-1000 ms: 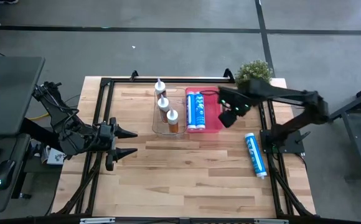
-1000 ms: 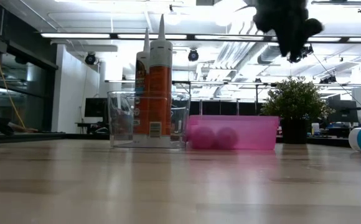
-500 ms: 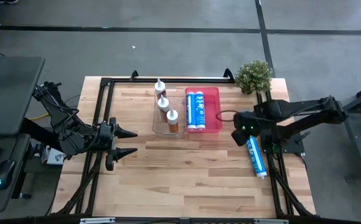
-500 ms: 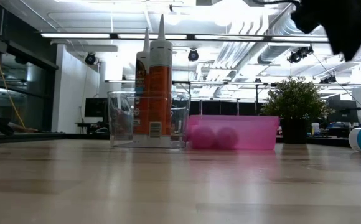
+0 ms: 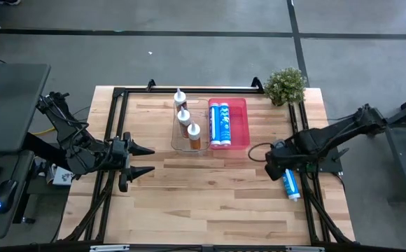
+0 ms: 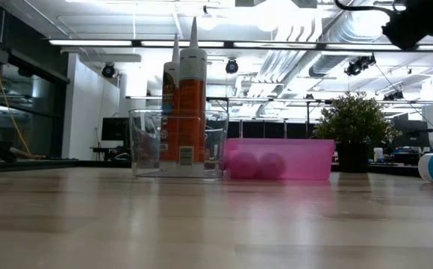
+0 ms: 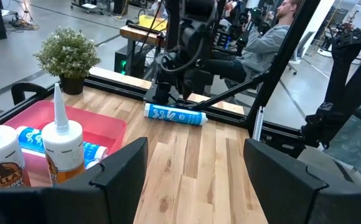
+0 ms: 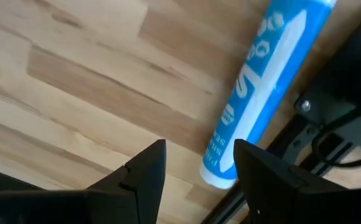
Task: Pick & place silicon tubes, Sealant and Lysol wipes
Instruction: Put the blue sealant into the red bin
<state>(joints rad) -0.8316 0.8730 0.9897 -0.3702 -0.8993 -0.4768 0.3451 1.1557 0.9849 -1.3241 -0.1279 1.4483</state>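
A blue and white sealant tube (image 5: pixel 291 185) lies on its side on the wood table near the right rail; it also shows in the right wrist view (image 8: pixel 274 81) and the left wrist view (image 7: pixel 174 115). My right gripper (image 5: pixel 274 166) hovers open over the tube's far end, touching nothing; its fingers (image 8: pixel 144 175) point down at the table beside the tube. My left gripper (image 5: pixel 143 159) is open and empty at the table's left. Three orange and white tubes stand upright in a clear container (image 5: pixel 186 126). Two blue tubes lie in a pink tray (image 5: pixel 239 122).
A small potted plant (image 5: pixel 285 84) stands at the far right corner. Black frame rails (image 5: pixel 308 182) run along the table's sides, one right beside the loose tube. Bare wood lies across the table's middle and near half (image 5: pixel 210 196). A seated person shows beyond the table (image 7: pixel 261 37).
My right gripper has gone from over the pink tray toward the table's right and near edges, ending over the loose blue tube. The tube and the other things have stayed where they were.
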